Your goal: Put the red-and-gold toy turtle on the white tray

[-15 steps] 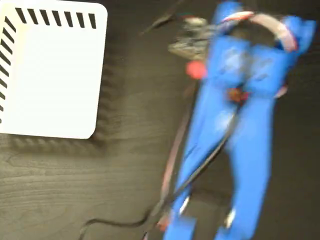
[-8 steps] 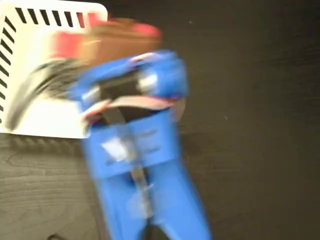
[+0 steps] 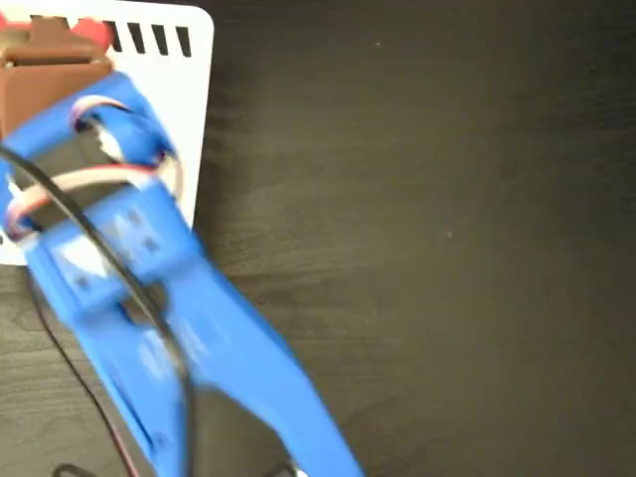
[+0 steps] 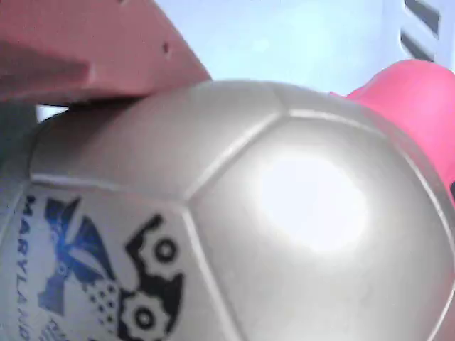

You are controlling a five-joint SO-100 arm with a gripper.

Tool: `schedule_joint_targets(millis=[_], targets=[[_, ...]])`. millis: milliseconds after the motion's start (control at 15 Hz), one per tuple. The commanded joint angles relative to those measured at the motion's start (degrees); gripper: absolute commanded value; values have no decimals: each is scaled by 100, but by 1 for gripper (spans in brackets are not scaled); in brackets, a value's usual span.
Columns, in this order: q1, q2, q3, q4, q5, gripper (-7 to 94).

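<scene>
Clamped on the small soft red-and-gold toy turtle [image 4: 270, 227], the two-finger claw [image 3: 55, 55] of the blue arm [image 3: 139, 298] hangs over the top left part of the white tray with raised, slotted sides [image 3: 194, 119] in the fixed view. At that view's left edge a trace of the gold shell and bits of coral red [image 3: 89, 30] poke out past the arm's brown claw, so the turtle is above the tray, though whether it touches the surface cannot be told.

Judging from this, a release while the toy is off the surface could let the rounded shell bounce or roll toward the tray's near edge and over it onto the dark wood-grain table [image 3: 417, 219]. The black cable [image 3: 94, 248] and the looping red-and-white wires [image 3: 89, 181] draped across the arm could also snag as it pulls away.

In the wrist view, one coral finger [image 4: 92, 50] presses the top left of the shiny panelled shell; below it sits a blue-and-black logo with gear shapes [image 4: 106, 277] and letters reading "MARYLAND". On the right, a coral-red limb or head [image 4: 412, 106] shows against the white tray.
</scene>
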Motion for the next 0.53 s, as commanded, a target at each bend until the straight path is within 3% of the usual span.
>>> schedule_joint_targets(millis=[0, 333, 467], targets=[[-88, -53, 26, -255, 26, 0], [0, -738, -237, 185, -62, 0], [88, -1160, -738, 668, -229, 0]])
